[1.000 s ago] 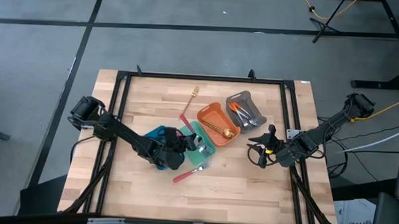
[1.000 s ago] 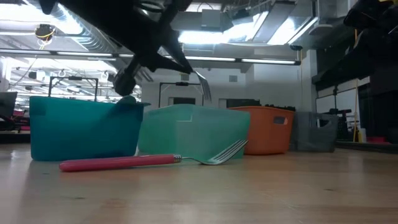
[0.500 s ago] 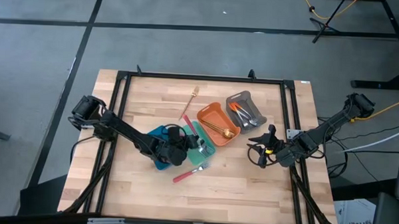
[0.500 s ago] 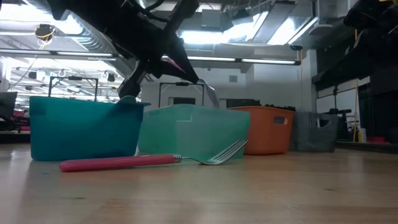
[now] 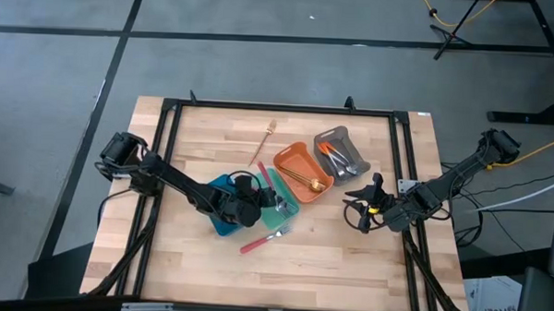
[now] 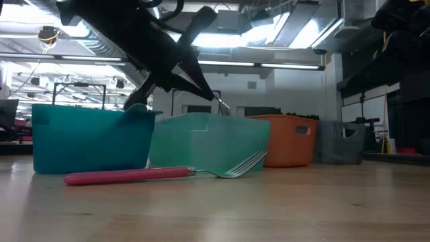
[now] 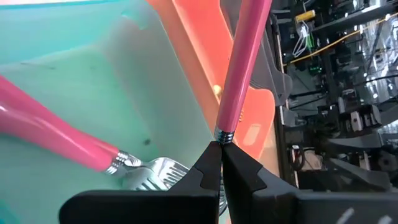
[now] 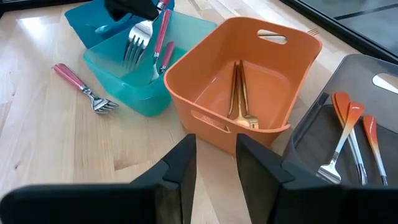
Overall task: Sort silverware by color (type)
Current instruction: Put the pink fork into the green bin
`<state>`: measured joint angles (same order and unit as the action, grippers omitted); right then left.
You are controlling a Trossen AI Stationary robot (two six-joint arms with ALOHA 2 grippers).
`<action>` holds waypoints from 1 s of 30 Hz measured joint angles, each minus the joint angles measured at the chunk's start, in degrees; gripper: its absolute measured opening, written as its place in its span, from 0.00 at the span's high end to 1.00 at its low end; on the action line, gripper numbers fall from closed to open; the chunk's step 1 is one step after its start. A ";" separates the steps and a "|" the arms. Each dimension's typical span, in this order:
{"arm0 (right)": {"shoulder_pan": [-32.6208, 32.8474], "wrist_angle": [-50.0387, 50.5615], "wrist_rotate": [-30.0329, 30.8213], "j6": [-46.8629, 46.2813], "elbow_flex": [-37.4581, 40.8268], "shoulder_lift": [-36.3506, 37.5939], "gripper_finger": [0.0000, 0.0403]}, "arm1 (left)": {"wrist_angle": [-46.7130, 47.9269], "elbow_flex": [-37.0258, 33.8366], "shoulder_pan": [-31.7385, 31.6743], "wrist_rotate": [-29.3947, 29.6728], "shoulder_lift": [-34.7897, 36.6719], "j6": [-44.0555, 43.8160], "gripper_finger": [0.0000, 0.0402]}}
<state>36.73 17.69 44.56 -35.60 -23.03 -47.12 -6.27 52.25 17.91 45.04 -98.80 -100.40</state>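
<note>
My left gripper [image 5: 255,203] is shut on a pink-handled fork [image 7: 242,62] over the light teal tray [image 5: 284,204]. The low view shows its tines [image 6: 222,105] just above that tray's rim. Another pink fork [image 7: 62,140] lies inside the tray. A third pink fork [image 5: 260,240] lies flat on the table near the tray. A gold fork [image 5: 262,144] lies farther back. Gold pieces sit in the orange tray [image 5: 302,167], orange-handled ones in the grey tray [image 5: 342,153]. My right gripper [image 5: 366,203] waits open near the table's right edge. My left gripper pinches the pink fork between its two fingertips at the neck [image 7: 222,133], where the pink handle meets the metal collar. The fingers come slanting down from the table's left. The fork is lifted clear and tilted, with its tines [image 8: 134,46] pointing down into the light teal tray.
The blue tray [image 5: 221,214], light teal, orange and grey trays stand in a slanting row across the table's middle. Bare wood lies along the near edge and at the far left. A black frame [image 5: 279,108] runs around the tabletop.
My left gripper has moved down and a little toward the table's right, staying shut on the pink fork. The fork's tines have sunk toward the rim of the light teal tray.
</note>
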 joint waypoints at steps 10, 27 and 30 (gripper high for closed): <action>0.00 0.02 -0.02 0.03 0.00 -0.01 0.74 | 0.88 0.00 -0.54 -3.00 0.00 0.09 1.00; 0.00 0.02 -0.02 0.05 0.00 0.00 0.74 | 0.90 0.00 -0.54 -3.02 0.00 -0.51 0.89; 0.00 0.02 -0.02 0.05 0.00 0.01 0.74 | 1.07 0.00 -0.54 -3.02 0.00 -0.69 0.84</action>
<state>36.73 17.72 44.53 -35.55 -23.03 -47.11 -5.20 52.25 17.37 42.02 -98.80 -101.09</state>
